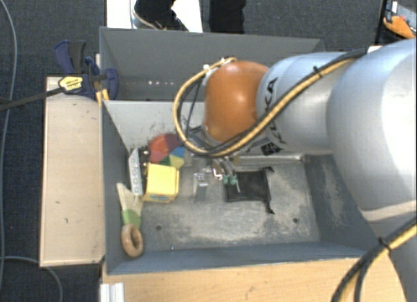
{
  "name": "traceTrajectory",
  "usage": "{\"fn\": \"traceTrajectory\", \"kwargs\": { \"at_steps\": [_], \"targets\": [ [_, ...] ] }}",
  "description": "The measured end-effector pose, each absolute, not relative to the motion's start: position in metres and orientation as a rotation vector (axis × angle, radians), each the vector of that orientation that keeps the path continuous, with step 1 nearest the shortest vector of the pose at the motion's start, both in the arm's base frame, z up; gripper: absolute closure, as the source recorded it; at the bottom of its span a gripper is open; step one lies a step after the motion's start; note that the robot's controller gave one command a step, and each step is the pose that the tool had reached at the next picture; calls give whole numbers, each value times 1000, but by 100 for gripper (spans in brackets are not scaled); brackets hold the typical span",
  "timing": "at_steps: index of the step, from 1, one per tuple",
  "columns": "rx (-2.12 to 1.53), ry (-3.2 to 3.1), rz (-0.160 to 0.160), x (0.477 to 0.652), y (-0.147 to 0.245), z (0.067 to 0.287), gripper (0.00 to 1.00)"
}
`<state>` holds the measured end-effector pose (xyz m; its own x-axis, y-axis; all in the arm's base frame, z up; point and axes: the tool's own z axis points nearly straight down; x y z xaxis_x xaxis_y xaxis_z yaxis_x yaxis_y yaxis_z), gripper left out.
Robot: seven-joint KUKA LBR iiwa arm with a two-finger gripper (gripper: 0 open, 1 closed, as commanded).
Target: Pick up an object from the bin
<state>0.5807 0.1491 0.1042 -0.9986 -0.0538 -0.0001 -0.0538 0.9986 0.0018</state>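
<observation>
Black letters on the grey arm [313, 105] look like KUKA. The end effector [214, 178] hangs low in the middle of the bin [215, 66], between a yellow block [161, 182] and a flat black thing [249, 187]. I cannot tell how far open it is.

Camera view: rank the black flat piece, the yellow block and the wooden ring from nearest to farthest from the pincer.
1. Black flat piece, just beside the pincer, on the view's right.
2. Yellow block, to the view's left of the pincer.
3. Wooden ring, in the lower-left corner of the bin.
</observation>
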Motion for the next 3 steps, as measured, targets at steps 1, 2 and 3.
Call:
{"fn": "traceTrajectory", "kwargs": {
  "at_steps": [1, 2, 3],
  "targets": [
    [-237, 3126, -2, 588, 171, 105, 0],
    [-485, 3103, 5, 583, 213, 69, 0],
    [-500, 3101, -9, 592, 216, 70, 100]
  ]
}}
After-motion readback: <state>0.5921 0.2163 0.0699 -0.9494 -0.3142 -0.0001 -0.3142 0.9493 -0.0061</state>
